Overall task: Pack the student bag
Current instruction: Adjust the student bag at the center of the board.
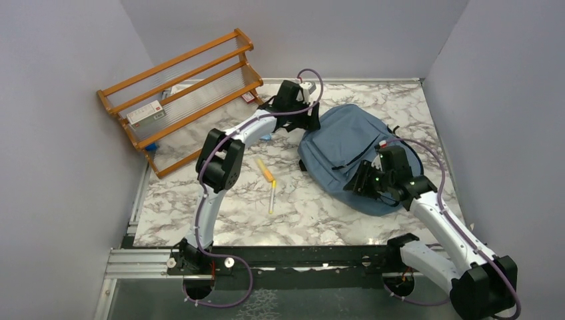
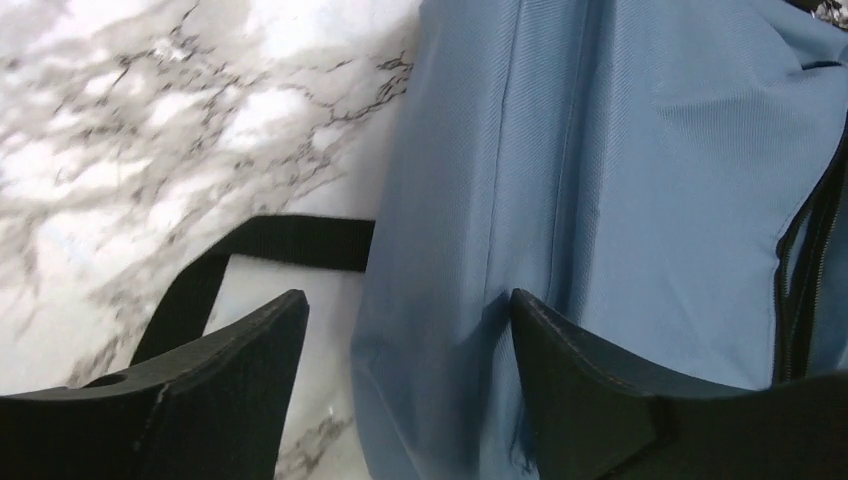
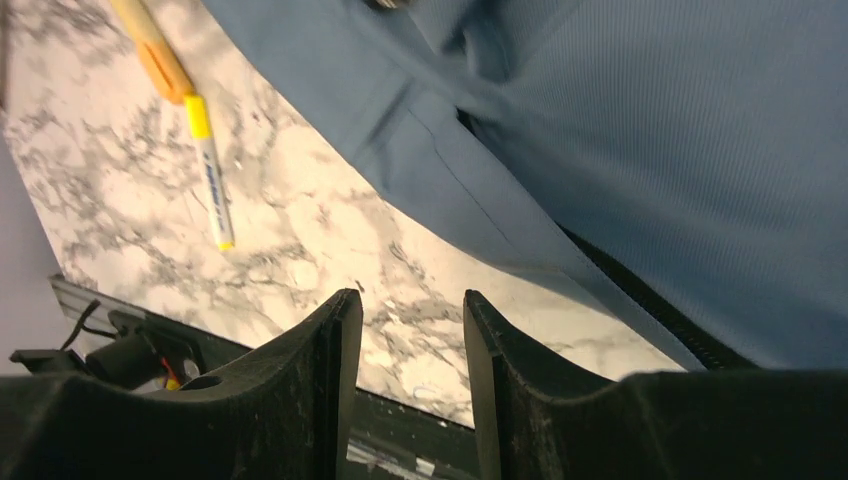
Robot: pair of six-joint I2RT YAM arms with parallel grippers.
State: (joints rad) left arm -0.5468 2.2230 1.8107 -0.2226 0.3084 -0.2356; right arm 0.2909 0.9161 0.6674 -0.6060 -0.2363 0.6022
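Where the right arm reaches in from the near right corner, its claw [image 1: 358, 181] hangs over the near edge of the student bag [image 1: 340, 143]. Its fingers stand a little apart with nothing between them, and the marbled tabletop [image 1: 220, 207] and the dark rail along its near edge show through the gap. Left of that claw, on bare marble, lie a white pen with a yellow cap [image 1: 272, 195] and, just beyond it, an orange marker [image 1: 265, 170], the two almost end to end. The dusty-blue bag lies flat on the right half of the tabletop, its black zipper [image 3: 650, 300] running along the near side. Farther back, the left claw [image 1: 308, 119] sits at the bag's far left edge. It is spread wide and grips nothing. One finger is over a black strap [image 2: 300, 240] on the marble, the other is over the blue fabric, and the bag's edge lies between them. At the far left, a wooden rack [image 1: 180, 93] leans tilted, with a white box [image 1: 144, 112] resting on it.
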